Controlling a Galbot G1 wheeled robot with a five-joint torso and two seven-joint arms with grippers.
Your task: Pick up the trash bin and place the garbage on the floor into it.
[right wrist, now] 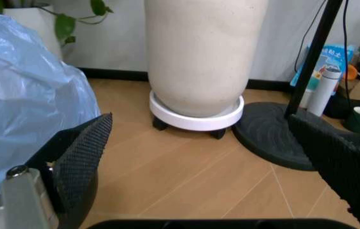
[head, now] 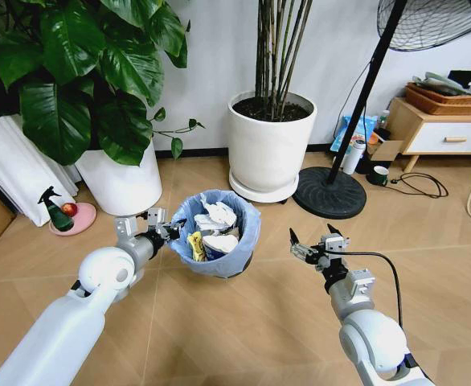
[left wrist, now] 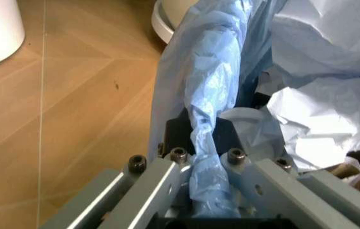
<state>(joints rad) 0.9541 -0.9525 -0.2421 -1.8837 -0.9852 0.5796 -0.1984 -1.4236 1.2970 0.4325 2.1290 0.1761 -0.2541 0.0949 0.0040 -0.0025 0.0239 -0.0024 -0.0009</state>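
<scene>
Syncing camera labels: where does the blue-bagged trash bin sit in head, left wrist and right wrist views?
Head view: small round dark trash bin lined with a light blue plastic bag, centre, at the left gripper.
Left wrist view: bag-covered rim clamped in the jaws.
Right wrist view: blue bag at the frame edge.
Shared landmark: large white plant pot.

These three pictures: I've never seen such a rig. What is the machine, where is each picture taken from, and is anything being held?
It is a two-armed robot. The head camera looks down at the floor; each wrist carries its own camera. The left gripper is shut on the rim of the trash bin, with the blue bag pinched between its fingers in the left wrist view. The bin holds crumpled paper and other garbage. The right gripper hangs open beside the bin, holding nothing. Plant pots and a fan base stand behind.
</scene>
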